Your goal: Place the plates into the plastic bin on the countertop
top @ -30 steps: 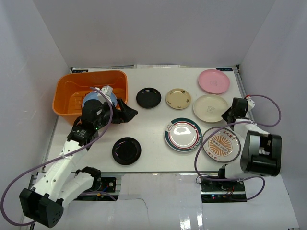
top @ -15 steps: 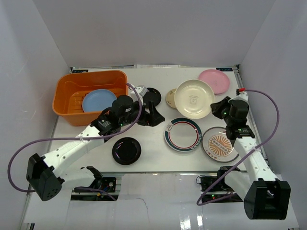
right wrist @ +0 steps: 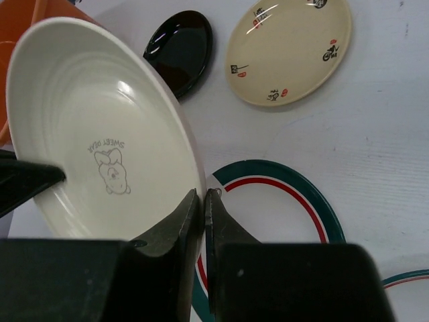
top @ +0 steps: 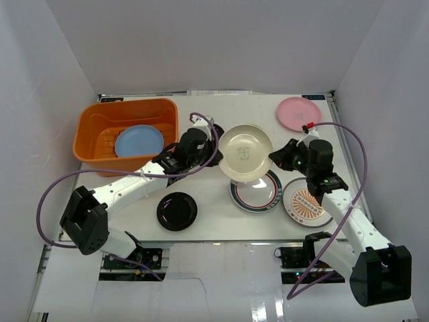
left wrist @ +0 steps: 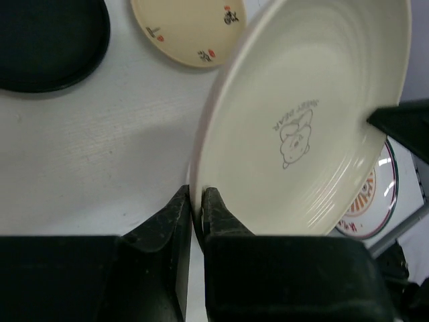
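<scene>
A large cream plate (top: 246,153) hangs tilted above the countertop (top: 208,184), held from both sides. My left gripper (top: 216,149) is shut on its left rim, and the left wrist view shows that gripper (left wrist: 198,201) pinching the edge. My right gripper (top: 275,155) is shut on the opposite rim, its jaws (right wrist: 203,198) pressed against the plate's edge. The orange plastic bin (top: 127,104) stands at the back left with a light blue plate (top: 139,141) lying in it.
On the countertop lie a black plate (top: 177,210), a pink plate (top: 298,113), a green-red rimmed plate (top: 258,196) and an orange sunburst plate (top: 307,201). A small cream decorated plate (right wrist: 288,50) lies under the held plate and a second black plate (right wrist: 179,50) lies to the left of it. White walls enclose the surface.
The right gripper lifted the cream plate and carried it left. The left arm left the light blue plate in the bin, swung right and shut on the cream plate's rim.
</scene>
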You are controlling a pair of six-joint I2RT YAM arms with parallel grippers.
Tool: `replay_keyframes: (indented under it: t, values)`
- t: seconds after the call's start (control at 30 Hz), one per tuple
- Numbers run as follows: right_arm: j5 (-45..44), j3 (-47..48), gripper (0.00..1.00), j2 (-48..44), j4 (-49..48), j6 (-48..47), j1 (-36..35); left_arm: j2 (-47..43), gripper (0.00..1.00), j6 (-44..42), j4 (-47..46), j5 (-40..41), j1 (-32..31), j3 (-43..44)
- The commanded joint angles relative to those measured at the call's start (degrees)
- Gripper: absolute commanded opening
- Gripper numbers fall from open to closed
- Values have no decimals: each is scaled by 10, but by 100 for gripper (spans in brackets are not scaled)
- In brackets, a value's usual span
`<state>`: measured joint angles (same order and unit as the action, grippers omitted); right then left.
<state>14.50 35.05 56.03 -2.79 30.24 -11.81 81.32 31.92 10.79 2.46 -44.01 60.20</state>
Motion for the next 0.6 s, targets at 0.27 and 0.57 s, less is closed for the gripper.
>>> replay_keyframes:
  t: [0.27, 0.57]
  values:
    - [16, 58, 79, 0, 25, -49, -1, -41, 0, -17, 35, 89, 48, 93]
    - [0, 42, 79, -15, 21, -65, -1, -168, 0, 20, 99, 13, 343, 61]
